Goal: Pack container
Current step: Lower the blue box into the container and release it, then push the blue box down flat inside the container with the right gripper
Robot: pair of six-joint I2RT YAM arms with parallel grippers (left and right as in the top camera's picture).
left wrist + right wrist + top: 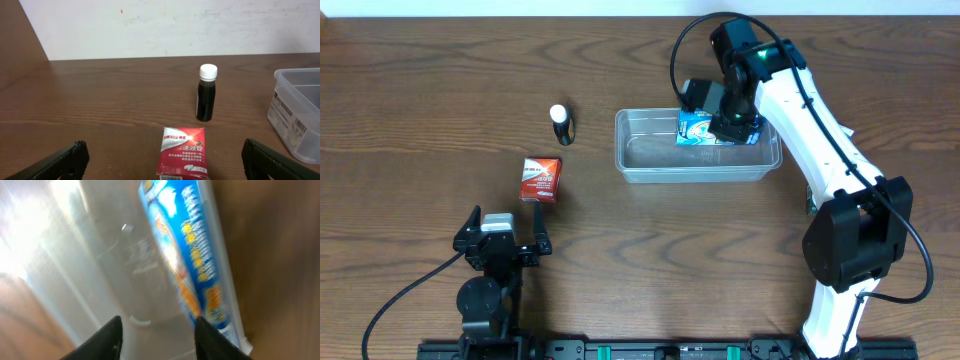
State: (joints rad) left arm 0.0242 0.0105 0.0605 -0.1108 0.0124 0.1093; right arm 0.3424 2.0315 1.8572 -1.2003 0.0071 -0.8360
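The clear plastic container (pixel 650 160) sits at the table's middle; its corner shows in the left wrist view (pixel 295 115). A blue box (pixel 698 128) lies inside it against the right end, blurred in the right wrist view (pixel 185 255). My right gripper (pixel 730 125) hangs over that end, closing but empty (pixel 157 330), next to the box. A red box (pixel 539 179) lies left of the container, with a dark bottle with a white cap (pixel 561 123) behind it. My left gripper (pixel 500 243) is open (pixel 162 162), just short of the red box (pixel 183 150), with the bottle (pixel 206 93) beyond.
The wooden table edge meets a white wall at the back (pixel 175 25). The right arm's base (pixel 760 350) stands at the right front of the table.
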